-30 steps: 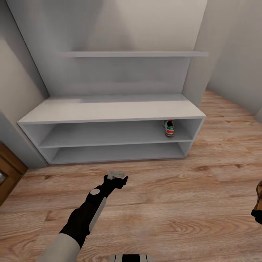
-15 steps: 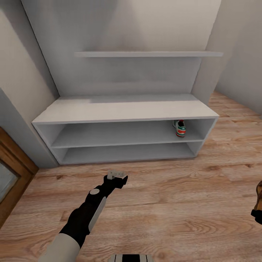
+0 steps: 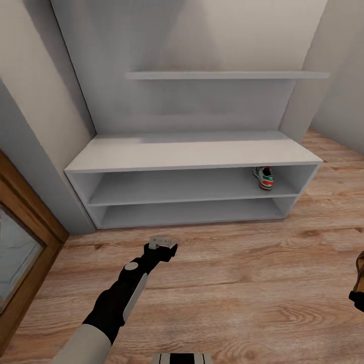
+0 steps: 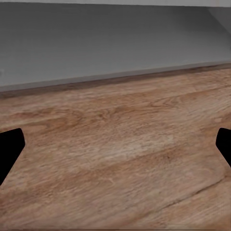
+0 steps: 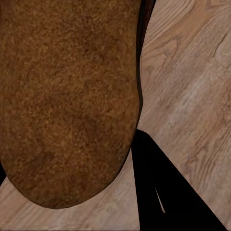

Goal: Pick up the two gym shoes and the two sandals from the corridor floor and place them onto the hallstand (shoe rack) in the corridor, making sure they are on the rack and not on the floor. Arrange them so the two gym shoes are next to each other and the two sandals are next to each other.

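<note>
sandal [image 5: 67, 96] clamped in right tool [image 3: 358, 293], gym shoe [image 3: 263, 177] on hallstand [image 3: 192, 151]

The hallstand [image 3: 192, 154], a light grey unit, stands on the corridor floor [image 3: 242, 273] against the far wall. Its low bench base has a flat top board and two open tiers beneath. A single gym shoe [image 3: 263, 177], white with green stripes and red patches, lies on the upper tier at its right end, close to the right side panel. Above the base, a grey wall shelf [image 3: 227, 75] runs across the back panel. The floor is warm brown wood-grain plank, reaching up to the base's foot.
</note>
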Available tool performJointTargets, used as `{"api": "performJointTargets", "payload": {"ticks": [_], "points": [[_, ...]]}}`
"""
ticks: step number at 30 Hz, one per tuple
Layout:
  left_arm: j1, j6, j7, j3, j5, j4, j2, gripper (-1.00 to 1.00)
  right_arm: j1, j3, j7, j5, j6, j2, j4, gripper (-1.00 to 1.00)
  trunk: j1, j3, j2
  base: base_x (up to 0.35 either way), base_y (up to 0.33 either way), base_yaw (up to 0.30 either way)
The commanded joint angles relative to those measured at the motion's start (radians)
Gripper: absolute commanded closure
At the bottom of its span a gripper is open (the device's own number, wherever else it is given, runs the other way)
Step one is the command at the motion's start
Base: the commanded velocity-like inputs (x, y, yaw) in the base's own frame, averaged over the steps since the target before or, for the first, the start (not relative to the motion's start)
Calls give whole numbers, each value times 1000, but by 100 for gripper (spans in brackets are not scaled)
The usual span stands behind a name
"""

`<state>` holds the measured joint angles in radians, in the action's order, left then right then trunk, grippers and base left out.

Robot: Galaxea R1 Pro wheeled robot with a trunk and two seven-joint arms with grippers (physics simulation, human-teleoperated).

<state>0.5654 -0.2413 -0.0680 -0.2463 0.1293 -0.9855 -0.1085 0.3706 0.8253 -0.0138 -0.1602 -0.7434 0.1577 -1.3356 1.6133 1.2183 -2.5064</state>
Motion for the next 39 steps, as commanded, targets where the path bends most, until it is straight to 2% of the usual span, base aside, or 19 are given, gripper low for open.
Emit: {"api": "performJointTargets", "payload": {"ticks": [1,9,15,17,19,20,21,22,24,28,33,39], "points": [[0,-6,-1,0,11,-1,1,-100,1,0,3,-2,-7,0,-2,100,0,1,0,0,318,0],[0,-6,-2,4,16,-2,4,-100,1,0,3,-2,-7,0,-2,100,0,1,0,0,218,0],[0,-5,-17,31,17,-2,21,-100,1,0,3,-2,-7,0,-2,100,0,1,0,0,26,9],[0,-5,-56,34,17,-2,28,-100,1,0,3,-2,-7,0,-2,100,0,1,0,0,5,140],[0,-1,-180,36,17,-1,49,-100,1,-1,3,-2,-7,0,-1,100,0,1,0,0,2,235],[-1,0,-210,36,17,-1,55,-100,1,-1,3,-2,-7,0,-1,100,0,1,0,0,1,256],[-1,12,-334,36,16,0,76,-100,1,-1,3,-2,-7,-1,-1,100,0,1,0,0,0,277],[-1,28,-384,36,16,1,85,-100,1,-2,3,-2,-7,-1,-1,100,0,1,0,0,0,282],[-2,79,-444,36,16,3,96,-100,1,-11,3,-2,-7,-1,-1,100,0,1,0,0,0,286],[-3,140,-476,36,16,3,102,-100,1,-54,4,-2,-7,-1,0,100,0,1,0,0,0,289],[-4,159,-487,35,15,4,104,-100,1,-108,3,-1,-4,-1,3,100,0,1,0,0,0,128],[-4,161,-487,34,15,4,106,-100,1,-113,0,-2,-6,-8,3,100,0,1,0,0,0,6]]}}
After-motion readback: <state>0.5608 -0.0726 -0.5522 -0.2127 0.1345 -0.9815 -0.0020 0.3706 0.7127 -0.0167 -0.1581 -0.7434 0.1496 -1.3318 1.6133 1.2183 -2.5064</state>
